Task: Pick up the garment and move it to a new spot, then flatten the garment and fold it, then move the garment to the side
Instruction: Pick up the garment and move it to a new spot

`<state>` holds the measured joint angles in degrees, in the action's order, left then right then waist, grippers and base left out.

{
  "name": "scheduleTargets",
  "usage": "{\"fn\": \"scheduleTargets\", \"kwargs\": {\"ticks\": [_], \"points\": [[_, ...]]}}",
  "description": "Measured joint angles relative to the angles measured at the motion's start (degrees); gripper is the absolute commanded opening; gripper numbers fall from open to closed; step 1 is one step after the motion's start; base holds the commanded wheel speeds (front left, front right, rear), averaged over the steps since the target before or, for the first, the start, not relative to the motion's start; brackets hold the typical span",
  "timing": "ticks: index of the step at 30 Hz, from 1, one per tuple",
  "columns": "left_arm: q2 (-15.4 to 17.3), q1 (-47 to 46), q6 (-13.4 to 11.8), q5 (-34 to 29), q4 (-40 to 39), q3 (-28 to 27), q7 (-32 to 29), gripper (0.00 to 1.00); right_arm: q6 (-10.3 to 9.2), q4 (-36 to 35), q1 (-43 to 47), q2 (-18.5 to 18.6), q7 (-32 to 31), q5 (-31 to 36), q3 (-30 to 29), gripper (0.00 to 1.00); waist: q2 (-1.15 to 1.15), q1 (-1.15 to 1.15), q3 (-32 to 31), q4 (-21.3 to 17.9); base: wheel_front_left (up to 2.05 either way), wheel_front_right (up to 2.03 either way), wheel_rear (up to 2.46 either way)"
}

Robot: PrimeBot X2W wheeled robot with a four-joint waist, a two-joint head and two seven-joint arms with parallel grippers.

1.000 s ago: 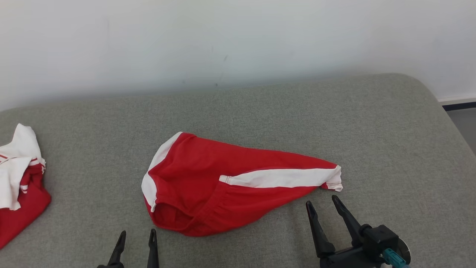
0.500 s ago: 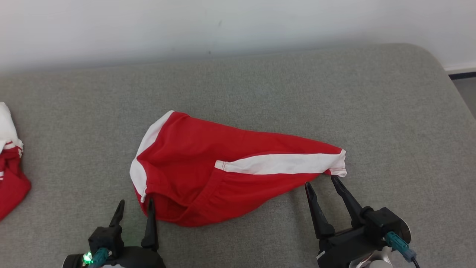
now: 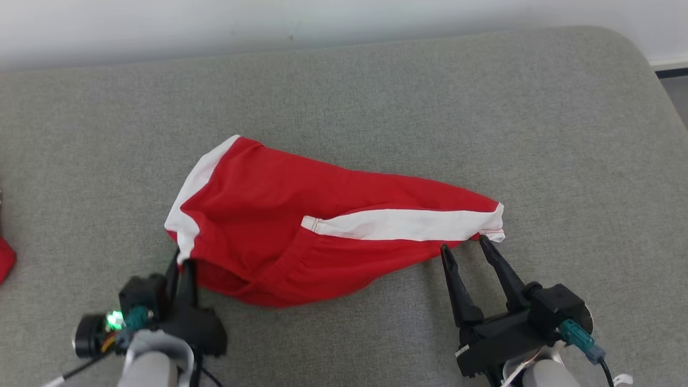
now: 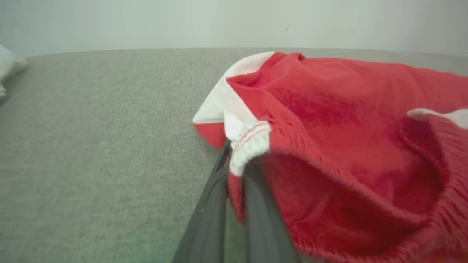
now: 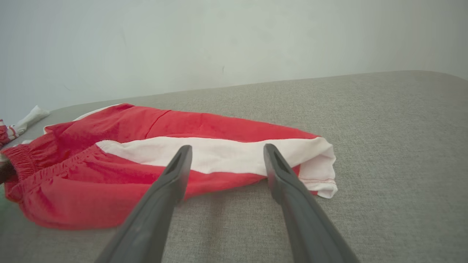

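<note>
The garment is a pair of red shorts with white side stripes, lying crumpled on the grey cushion. My left gripper is shut on the elastic waistband at the garment's near-left corner. In the left wrist view the dark fingers pinch the white and red waistband edge of the garment. My right gripper stands open just short of the leg hem at the garment's right end. In the right wrist view that gripper frames the white stripe of the garment, tips at its near edge.
Another red and white cloth lies at the cushion's far left edge, also seen as a cloth in the right wrist view. A white wall runs behind the cushion. The cushion's rounded right corner drops to the floor.
The head camera has tilted down. My left gripper moved forward to the waistband and shut on it. My right gripper crept up to the leg hem, staying open.
</note>
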<state>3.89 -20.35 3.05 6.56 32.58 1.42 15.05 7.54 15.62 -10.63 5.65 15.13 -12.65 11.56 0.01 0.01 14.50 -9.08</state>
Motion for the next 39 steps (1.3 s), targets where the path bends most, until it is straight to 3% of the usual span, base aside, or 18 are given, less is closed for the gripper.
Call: {"fn": "scheduleTargets", "kwargs": {"ticks": [12,18,24,25,26,27,28,39], "points": [[10.2,-21.4,2.2,-6.7,5.2,2.8,0.0,0.0,0.0,-0.3,-3.8,-1.3,0.0,-0.9,0.8,1.0,0.0,0.0,5.8,-1.5,0.0,0.0,0.0],[12.8,-29.6,2.3,-8.2,9.0,4.1,0.0,0.0,0.0,-0.2,-4.8,-1.6,0.0,-1.3,0.7,1.0,0.0,0.0,8.8,-3.2,0.0,0.0,0.0],[14.2,-33.6,0.9,-8.6,9.5,4.3,0.0,0.0,0.0,-0.5,-5.9,-1.8,0.0,-1.3,0.4,1.0,0.0,0.0,11.3,-4.5,0.0,0.0,0.0],[14.3,-33.8,0.4,-8.6,9.3,4.2,0.0,0.04,0.0,-0.4,-6.0,-1.8,0.0,-1.3,0.4,1.0,0.0,0.0,11.5,-4.6,0.0,0.0,0.0],[14.3,-33.8,0.2,-8.4,9.3,4.1,0.0,0.31,0.0,-0.4,-6.0,-1.8,0.0,-1.3,0.3,1.0,0.01,0.0,11.8,-4.7,0.0,0.0,0.0],[14.3,-33.8,0.2,-8.4,9.3,4.1,0.0,0.71,0.0,-0.4,-6.0,-1.8,0.0,-1.3,0.3,1.0,0.01,0.0,11.8,-4.7,0.0,0.0,0.0],[14.3,-33.7,-0.1,-8.3,9.4,4.0,0.0,0.98,0.0,-0.3,-6.1,-1.8,0.0,-1.3,0.2,1.0,0.0,0.0,11.9,-4.7,0.0,0.0,0.0],[11.1,-23.7,-2.2,-3.9,7.4,1.8,0.0,1.0,0.0,0.6,-5.4,-2.1,0.0,-1.1,0.2,1.0,0.0,-0.02,7.7,-2.8,0.0,0.0,0.0]]}}
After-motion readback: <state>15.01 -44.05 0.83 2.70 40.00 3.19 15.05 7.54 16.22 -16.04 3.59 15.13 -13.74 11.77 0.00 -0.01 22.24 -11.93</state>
